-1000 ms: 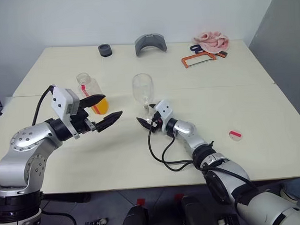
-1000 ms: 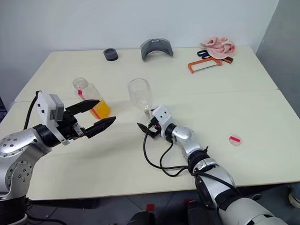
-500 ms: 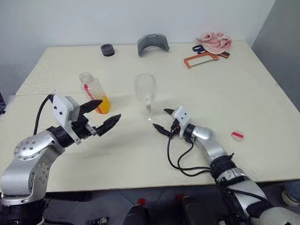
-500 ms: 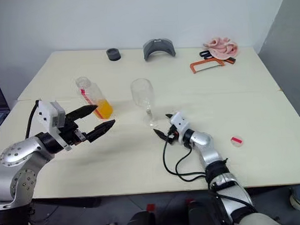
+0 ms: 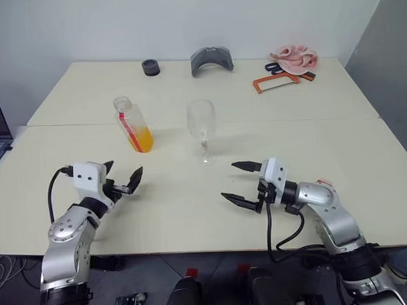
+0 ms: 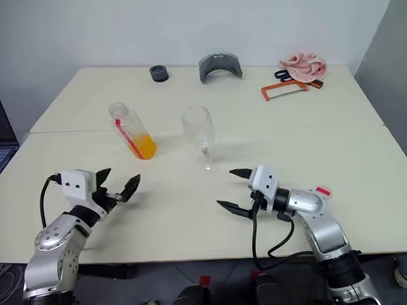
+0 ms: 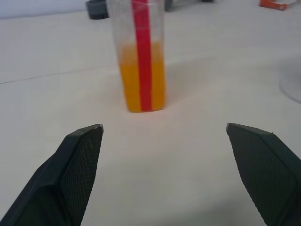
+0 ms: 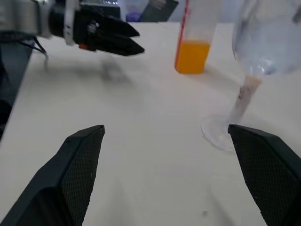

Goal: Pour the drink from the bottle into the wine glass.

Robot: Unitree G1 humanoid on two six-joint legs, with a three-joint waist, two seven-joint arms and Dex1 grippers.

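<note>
Taking the wine glass (image 5: 202, 126) as the centre of the clock, with twelve o'clock toward the far edge of the cream table (image 5: 363, 140), the bottle (image 5: 133, 124) stands upright at about nine o'clock, near the glass but apart from it, uncapped, with a red stripe down its side. The drink (image 5: 142, 140) fills only its lower part, bright orange. The glass stands upright on its round foot, and its bowl looks empty. The left gripper (image 5: 123, 183) hovers low over the table at about eight o'clock from the glass, well short of the bottle, its two black fingers spread wide with nothing between them; in the left wrist view the bottle (image 7: 141, 56) stands straight ahead between the spread fingertips (image 7: 87, 141), untouched. The right gripper (image 5: 239, 183) sits at about five o'clock from the glass, pointing across toward the robot's left, its fingers likewise spread apart and empty; the right wrist view shows the glass stem and foot (image 8: 225, 134) just ahead and clear of the fingers. A small round cap with a red mark (image 6: 323, 191) shows just behind the right arm, at about four o'clock. Along the far edge lie a small dark round object (image 5: 150, 67) at eleven o'clock, a grey curved piece (image 5: 211, 60) at twelve, and an orange-framed saw (image 5: 276, 82) beside a pink cloth (image 5: 294, 57) at about one to two o'clock.
</note>
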